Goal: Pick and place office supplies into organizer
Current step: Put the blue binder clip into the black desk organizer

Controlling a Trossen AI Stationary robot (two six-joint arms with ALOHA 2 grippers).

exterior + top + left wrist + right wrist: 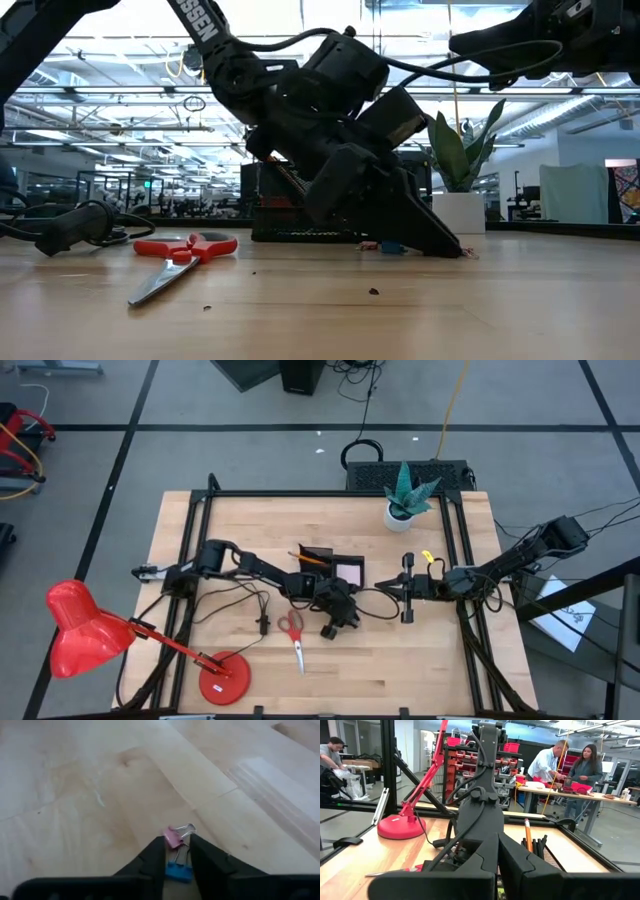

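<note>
1. Table: pale wood. Red desk lamp stands at the front-left corner, white plant pot at the back.
2. Left arm reaches from the left side to the table middle, wrist tipped steeply down. Left gripper has its fingertips on the wood just in front of the organizer.
3. Right arm reaches in high from the right side. Right gripper waits just right of the organizer, fingers nearly together, holding nothing.
4. Organizer: black tray at table centre; an orange pencil and dark pens stand in its taller compartment, the pink sticky-note pad lies in the flat one.
5. Scissors: red handles, flat on the wood, front-left of the left gripper, untouched.
6. Binder clips: a blue clip sits in the narrow gap between the left fingers, a pink clip at the tips. Fingers stand slightly apart; I cannot tell whether they pinch yet.
7. Handling judgement: clips are light, stiff and slick metal, and likely to skid or flip. Best hold is across the flat painted body, not the springy wire loops.
</note>
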